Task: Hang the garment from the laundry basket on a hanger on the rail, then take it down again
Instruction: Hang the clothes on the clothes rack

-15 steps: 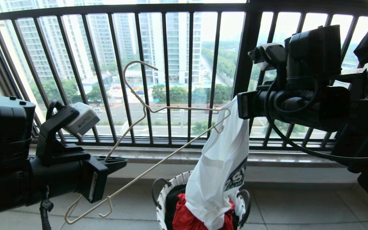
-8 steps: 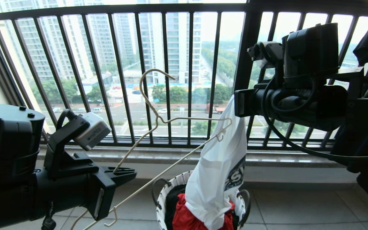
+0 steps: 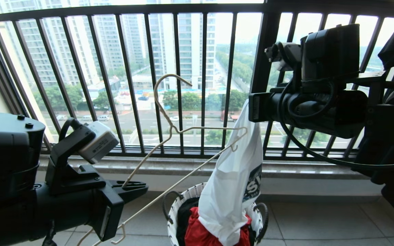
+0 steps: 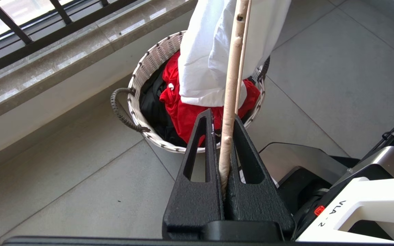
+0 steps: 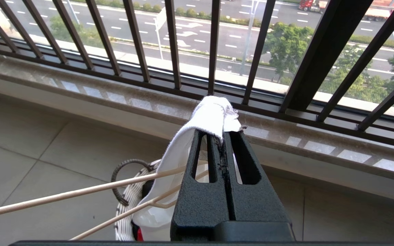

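White garment (image 3: 233, 191): a T-shirt with part of a dark blue print showing, hanging as a long drape from the right gripper down into the laundry basket, its lower end resting on the red cloth.
Right gripper (image 5: 221, 134): held high in front of the black window railing (image 3: 178, 82); jaws pressed together, pinching a bunched fold of the garment that sticks out past the fingertips.
Hanger (image 3: 169, 136): thin cream-white wire, tilted, its hook pointing up before the railing; its far shoulder end touches the upper part of the hanging garment, just below the right gripper.
Left gripper (image 4: 225, 131): low on the robot's left, jaws clamped on one wire of the hanger, which runs out between the fingers toward the garment.
Laundry basket (image 3: 174, 213): round, woven, white with dark flecks and black loop handles, standing on the tiled floor (image 3: 320, 222) beneath the garment, near the stone sill (image 3: 303, 169).
Red cloth (image 3: 200, 235): bunched inside the basket beside a dark cloth (image 4: 152, 106).
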You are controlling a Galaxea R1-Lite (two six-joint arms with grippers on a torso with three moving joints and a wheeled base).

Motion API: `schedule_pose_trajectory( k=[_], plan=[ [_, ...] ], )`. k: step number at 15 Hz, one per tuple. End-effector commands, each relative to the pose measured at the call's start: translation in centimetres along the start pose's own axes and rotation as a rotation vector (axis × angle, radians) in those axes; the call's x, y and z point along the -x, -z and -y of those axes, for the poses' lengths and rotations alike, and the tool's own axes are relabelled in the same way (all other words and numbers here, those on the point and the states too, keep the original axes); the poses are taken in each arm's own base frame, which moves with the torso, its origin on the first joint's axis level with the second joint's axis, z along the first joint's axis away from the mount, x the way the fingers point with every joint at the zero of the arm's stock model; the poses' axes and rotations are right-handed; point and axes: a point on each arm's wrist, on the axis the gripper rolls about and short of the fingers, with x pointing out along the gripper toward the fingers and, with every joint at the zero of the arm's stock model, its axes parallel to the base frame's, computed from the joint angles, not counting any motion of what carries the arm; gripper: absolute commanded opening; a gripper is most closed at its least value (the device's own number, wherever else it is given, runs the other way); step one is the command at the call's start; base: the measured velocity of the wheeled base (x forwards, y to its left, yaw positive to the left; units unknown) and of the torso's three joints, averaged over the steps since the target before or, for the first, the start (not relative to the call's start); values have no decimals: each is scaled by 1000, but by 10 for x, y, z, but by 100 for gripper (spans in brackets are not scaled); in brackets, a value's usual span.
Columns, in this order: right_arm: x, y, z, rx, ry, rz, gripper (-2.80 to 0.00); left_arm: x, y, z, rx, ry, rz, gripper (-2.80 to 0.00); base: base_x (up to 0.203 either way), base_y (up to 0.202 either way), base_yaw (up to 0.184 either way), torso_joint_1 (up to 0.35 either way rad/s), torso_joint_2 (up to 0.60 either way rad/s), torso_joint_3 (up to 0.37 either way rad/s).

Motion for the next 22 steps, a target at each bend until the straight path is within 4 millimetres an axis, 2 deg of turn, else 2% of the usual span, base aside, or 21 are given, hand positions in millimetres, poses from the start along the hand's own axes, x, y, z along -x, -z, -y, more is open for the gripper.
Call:
schedule_pose_trajectory(
  k=[1,9,12,18,22],
  plan=[
    [-3,1,0,-3,2,3,-280,4,-1,3,-6,11,16,-280,0,0,0,0,0,0],
    [-8,-3,-4,-60,-10,60,-280,5,-2,6,-10,27,20,-280,0,0,0,0,0,0],
    [-6,-1,-13,-90,-47,56,-280,1,-2,5,15,22,9,-280,0,0,0,0,0,0],
    [0,-4,-15,-104,-56,67,-280,-18,1,0,3,-152,22,-280,0,0,0,0,0,0],
    [4,-9,-12,-111,-54,83,-280,-22,3,0,2,-158,9,-280,0,0,0,0,0,0]
  ],
)
